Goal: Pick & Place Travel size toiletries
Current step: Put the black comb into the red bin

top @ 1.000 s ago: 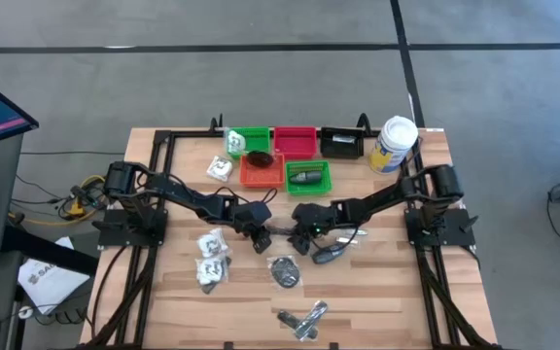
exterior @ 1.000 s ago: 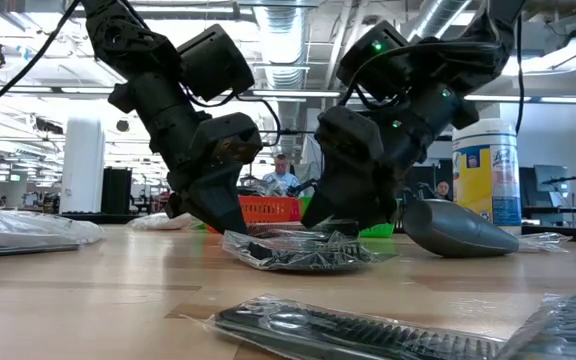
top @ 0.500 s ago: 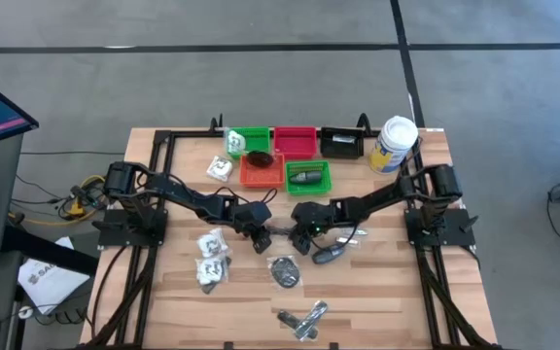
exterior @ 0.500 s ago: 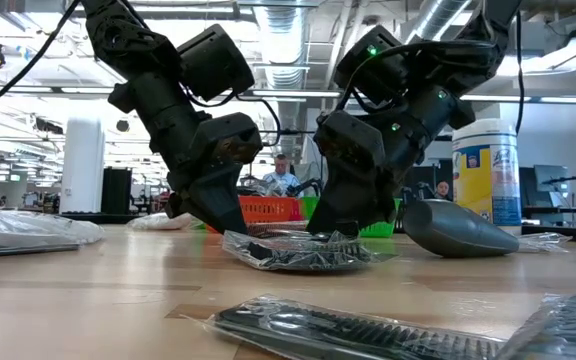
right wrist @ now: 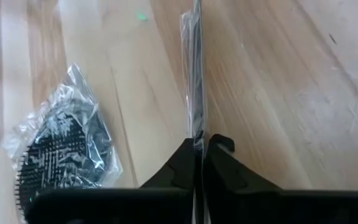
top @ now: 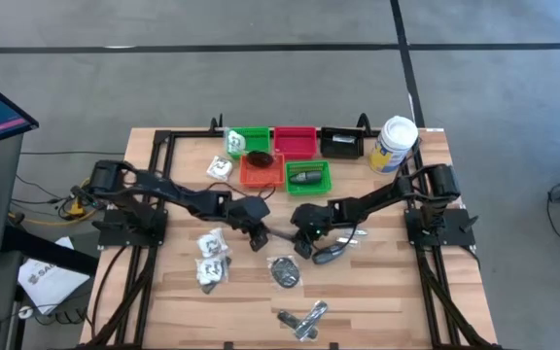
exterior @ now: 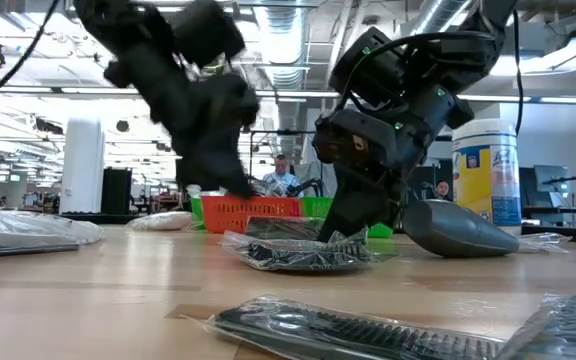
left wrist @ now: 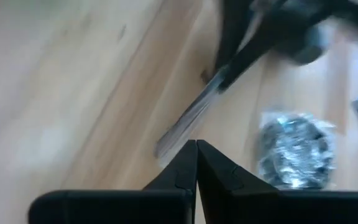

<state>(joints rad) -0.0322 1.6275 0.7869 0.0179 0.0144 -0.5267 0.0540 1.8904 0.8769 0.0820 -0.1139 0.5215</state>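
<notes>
- The right gripper [right wrist: 196,146] is at the table's centre, fingers pinched on a slim packet [right wrist: 193,81], a thin dark strip in clear wrap that runs forward from between the fingertips, just above the wooden table [top: 377,292].
- In the high view the right gripper [top: 299,238] sits at the middle of the clock face; the slim packet [top: 278,233] stretches from it toward 9 o'clock.
- The left gripper [left wrist: 196,149] has its fingers pressed together with nothing between them; it points at the free end of the slim packet [left wrist: 185,121]. In the high view the left gripper [top: 258,236] is just beside that end.
- A round black piece in plastic [top: 285,271] lies at about 6 o'clock from the two grippers, flat on the wood; the right wrist view shows it [right wrist: 61,158] beside the held packet, apart from it.
- A dark grey oval [top: 330,255] rests at about 4 o'clock, near the right gripper.
- Two clear packets with white contents [top: 211,258] lie at about 8 o'clock.
- Silvery sachets [top: 302,320] lie near the table's edge at 6 o'clock.
- Coloured trays [top: 285,156] stand at 12 o'clock; the orange one seems to hold a dark item, though it is too small to be sure.
- A white canister [top: 395,144] stands at about 1 o'clock.
</notes>
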